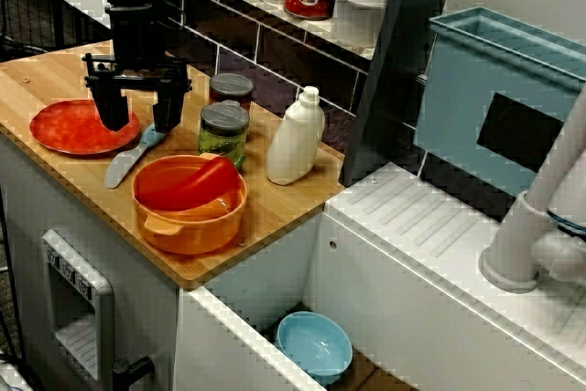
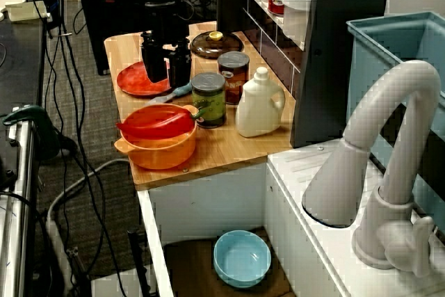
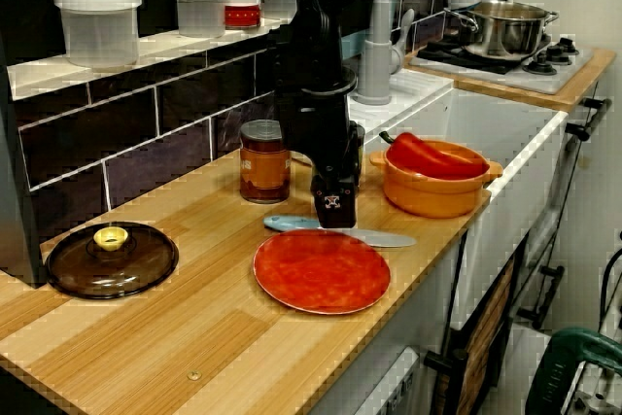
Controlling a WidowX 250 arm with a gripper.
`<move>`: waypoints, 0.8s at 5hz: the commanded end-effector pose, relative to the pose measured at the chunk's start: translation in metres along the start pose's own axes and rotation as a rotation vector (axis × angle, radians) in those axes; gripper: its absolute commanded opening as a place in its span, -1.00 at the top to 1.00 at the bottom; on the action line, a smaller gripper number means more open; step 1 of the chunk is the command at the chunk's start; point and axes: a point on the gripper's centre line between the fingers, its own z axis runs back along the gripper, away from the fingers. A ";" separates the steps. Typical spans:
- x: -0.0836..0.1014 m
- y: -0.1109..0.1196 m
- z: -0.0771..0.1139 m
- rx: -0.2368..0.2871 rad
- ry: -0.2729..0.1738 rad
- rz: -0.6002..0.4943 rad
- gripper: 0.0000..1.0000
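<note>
In the view from above, my black gripper [image 1: 140, 118] hangs open, low over the wooden counter [image 1: 275, 203]. Its left finger stands over the rim of the orange plate [image 1: 73, 127]. Its right finger stands by the blue handle of a knife [image 1: 124, 164] whose grey blade points to the counter's front edge. Nothing is held between the fingers. The view from the tap side shows the gripper [image 2: 165, 74] above the plate [image 2: 138, 81] and knife [image 2: 174, 92]. Seen from the counter's far end, the gripper [image 3: 333, 209] hovers just behind the knife [image 3: 340, 234] and plate [image 3: 321, 272].
An orange pot [image 1: 188, 212] with a red vegetable in it sits next to the knife. Behind it are a pickle jar [image 1: 223, 133], a second jar [image 1: 231, 91] and a white bottle [image 1: 295, 139]. A brown glass lid [image 3: 110, 258] lies beyond the plate. A blue bowl [image 1: 314, 345] sits in the sink.
</note>
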 end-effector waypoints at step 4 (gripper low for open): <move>0.030 0.003 -0.001 0.048 -0.122 0.015 -1.00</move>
